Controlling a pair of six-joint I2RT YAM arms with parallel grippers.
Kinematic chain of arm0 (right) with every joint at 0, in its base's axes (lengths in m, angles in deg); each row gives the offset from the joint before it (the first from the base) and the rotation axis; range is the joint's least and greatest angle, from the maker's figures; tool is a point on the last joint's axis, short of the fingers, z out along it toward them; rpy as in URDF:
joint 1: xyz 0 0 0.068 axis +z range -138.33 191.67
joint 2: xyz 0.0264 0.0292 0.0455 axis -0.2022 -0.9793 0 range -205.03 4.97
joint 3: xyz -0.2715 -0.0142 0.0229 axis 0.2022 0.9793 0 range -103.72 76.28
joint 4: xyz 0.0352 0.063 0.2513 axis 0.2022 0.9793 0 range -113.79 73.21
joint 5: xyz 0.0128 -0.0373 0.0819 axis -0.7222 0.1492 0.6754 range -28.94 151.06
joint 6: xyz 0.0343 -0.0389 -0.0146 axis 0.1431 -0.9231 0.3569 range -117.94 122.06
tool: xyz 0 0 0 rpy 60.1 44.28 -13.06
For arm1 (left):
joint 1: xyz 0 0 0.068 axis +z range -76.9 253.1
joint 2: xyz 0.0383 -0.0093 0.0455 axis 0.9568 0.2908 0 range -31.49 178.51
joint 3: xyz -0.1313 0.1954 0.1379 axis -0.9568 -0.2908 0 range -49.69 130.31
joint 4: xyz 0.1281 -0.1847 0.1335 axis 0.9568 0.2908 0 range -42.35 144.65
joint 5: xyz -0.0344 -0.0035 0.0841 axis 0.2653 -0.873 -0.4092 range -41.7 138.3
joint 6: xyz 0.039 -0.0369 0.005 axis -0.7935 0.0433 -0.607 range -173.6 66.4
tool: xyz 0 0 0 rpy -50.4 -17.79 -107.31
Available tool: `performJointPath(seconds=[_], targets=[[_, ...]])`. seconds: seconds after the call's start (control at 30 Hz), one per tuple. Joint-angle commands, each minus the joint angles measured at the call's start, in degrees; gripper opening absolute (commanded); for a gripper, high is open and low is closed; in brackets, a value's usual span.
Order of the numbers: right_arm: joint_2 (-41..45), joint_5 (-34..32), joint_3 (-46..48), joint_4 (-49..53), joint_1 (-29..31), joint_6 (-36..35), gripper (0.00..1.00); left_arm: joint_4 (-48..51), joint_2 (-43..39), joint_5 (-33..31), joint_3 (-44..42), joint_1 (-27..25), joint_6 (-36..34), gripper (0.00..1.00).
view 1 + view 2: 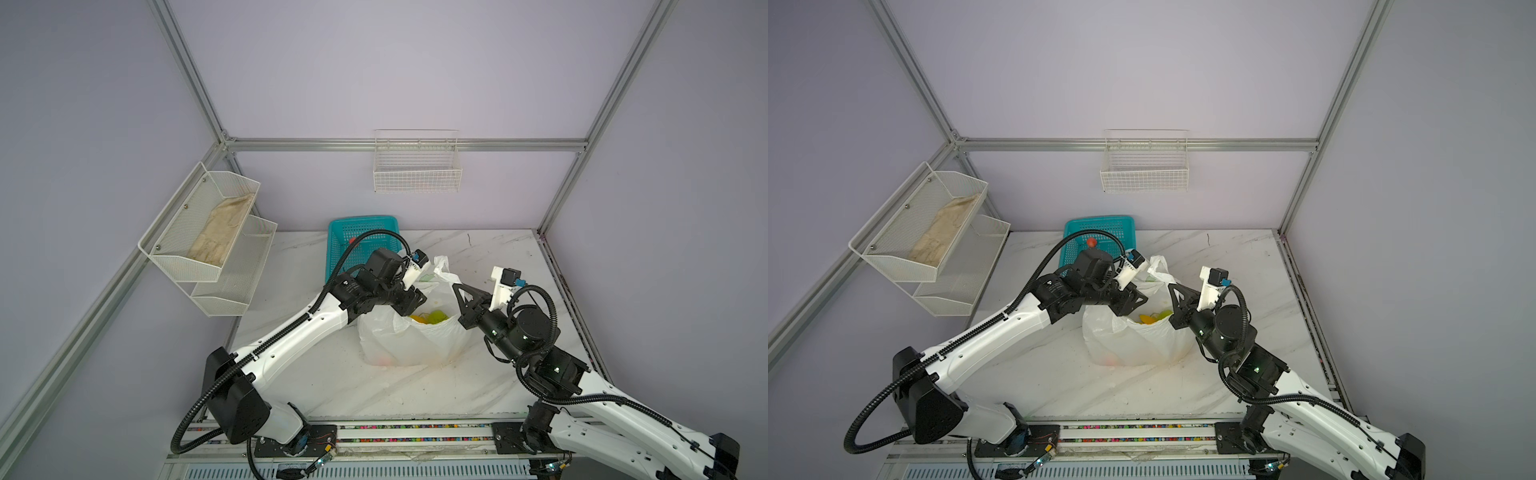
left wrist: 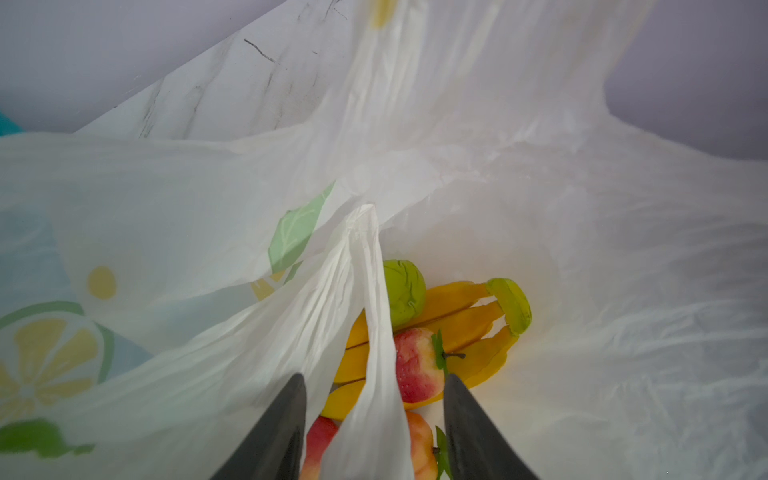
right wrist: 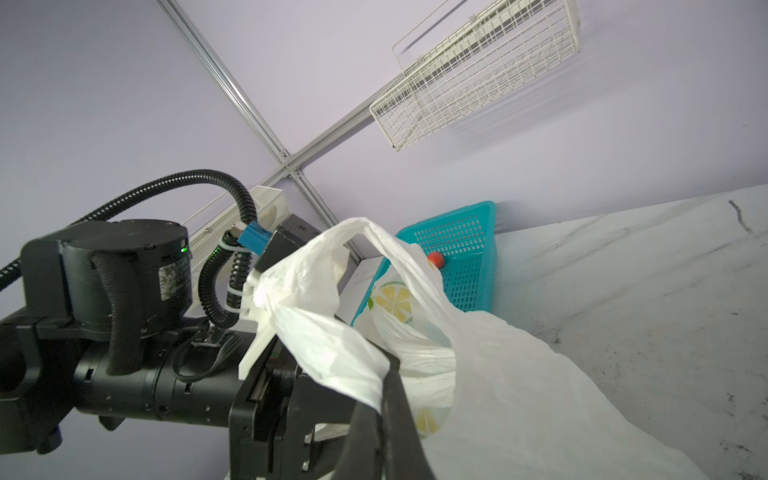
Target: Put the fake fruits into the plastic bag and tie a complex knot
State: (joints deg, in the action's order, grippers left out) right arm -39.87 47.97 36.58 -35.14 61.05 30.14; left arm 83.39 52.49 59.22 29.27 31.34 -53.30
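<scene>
White plastic bag (image 1: 409, 345), thin and translucent with lemon-slice and leaf prints, stands open-mouthed between left gripper (image 2: 374, 376) and right gripper (image 3: 388, 365). Handle loops (image 3: 374, 232) are loose. One is pinched in the right gripper's closed tips, and a fold of the rim rises between the left gripper's parted fingers (image 2: 291, 415). Inside the bag, below left gripper: yellow banana bunch (image 2: 469, 324), green pear (image 2: 405, 291), red-pink apple-like fruits (image 2: 417, 365). One small red fruit (image 1: 1091, 242) lies outside, beyond left gripper.
</scene>
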Motion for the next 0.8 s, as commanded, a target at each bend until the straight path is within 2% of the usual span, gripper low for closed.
performJointPath(seconds=[0.0,0.1,0.17,0.43,0.53,0.77], targets=[[0.2,-1.7,-1.5,-1.0,-0.2,0.1,0.00,2.0,-1.2,1.8,6.0,0.2,-3.2,0.58],[-0.2,-1.9,-1.9,-0.6,-0.2,-0.4,0.00,4.0,-0.1,0.4,7.4,0.1,-4.4,0.59],[-0.5,-2.1,-2.2,-0.5,-0.2,-0.7,0.01,4.5,0.8,-0.7,8.4,0.1,-4.9,0.55],[0.0,-5.0,-3.1,1.3,-0.3,-2.0,0.01,3.2,1.2,-1.2,10.9,0.1,-3.0,0.12],[1.1,-7.0,-3.1,1.8,-0.3,-2.4,0.01,-2.2,-2.1,-1.1,7.7,0.2,-0.6,0.02],[0.9,-8.9,-4.0,1.6,-0.3,-2.3,0.01,-20.6,-12.6,1.6,-3.7,1.7,8.8,0.00]])
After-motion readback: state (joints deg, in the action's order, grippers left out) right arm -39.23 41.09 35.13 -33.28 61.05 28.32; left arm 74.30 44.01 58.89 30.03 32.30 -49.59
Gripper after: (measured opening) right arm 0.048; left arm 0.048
